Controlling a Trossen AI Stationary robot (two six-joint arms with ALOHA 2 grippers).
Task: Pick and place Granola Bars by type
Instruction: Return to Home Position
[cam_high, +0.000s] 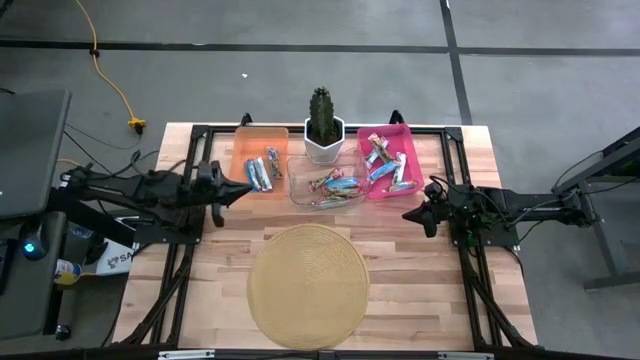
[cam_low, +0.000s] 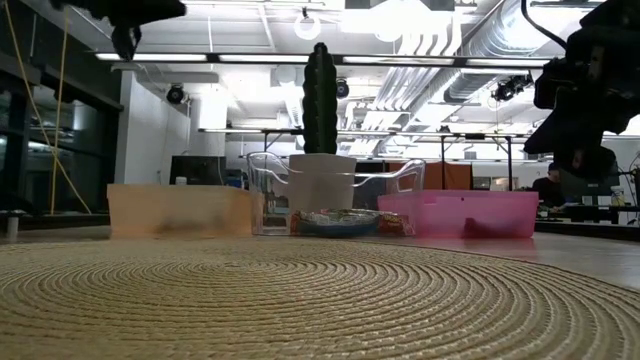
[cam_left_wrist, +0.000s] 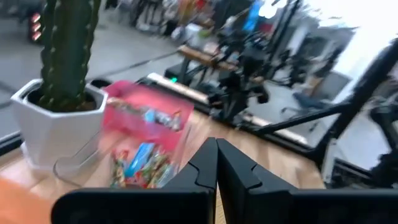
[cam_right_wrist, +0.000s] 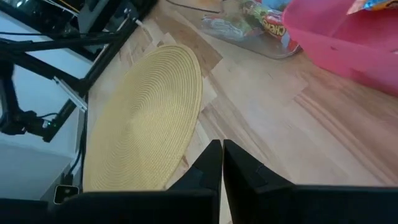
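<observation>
Findings: both my claws are clenched and empty. My left gripper (cam_high: 247, 188) hangs in the air at the outer near corner of the orange bin (cam_high: 243, 150), fingers pressed together with nothing between them. My right gripper (cam_high: 408, 215) hangs just off the outer near corner of the pink bin (cam_high: 385, 129), likewise closed on nothing. The granola bars (cam_high: 263, 170) all lie inside the bins; none shows on the bare table (cam_high: 420, 290) or on the woven mat (cam_high: 308, 285). Judgement: the sorting looks complete, and the step in hand is the retreat to rest. To do it well, I should draw each arm back toward its own side with height in hand, so no finger clips a bin rim, and give the cactus (cam_high: 321, 108) a wide berth (it is the tallest thing here). Count: three bins, the clear bin (cam_high: 297, 165) in the middle; one mat; one cactus in one white pot (cam_high: 323, 145). Bars: two blue-and-white and one multicoloured in the orange bin. The clear and pink bins hold about five each, overlapping, so those two figures are estimates.
</observation>
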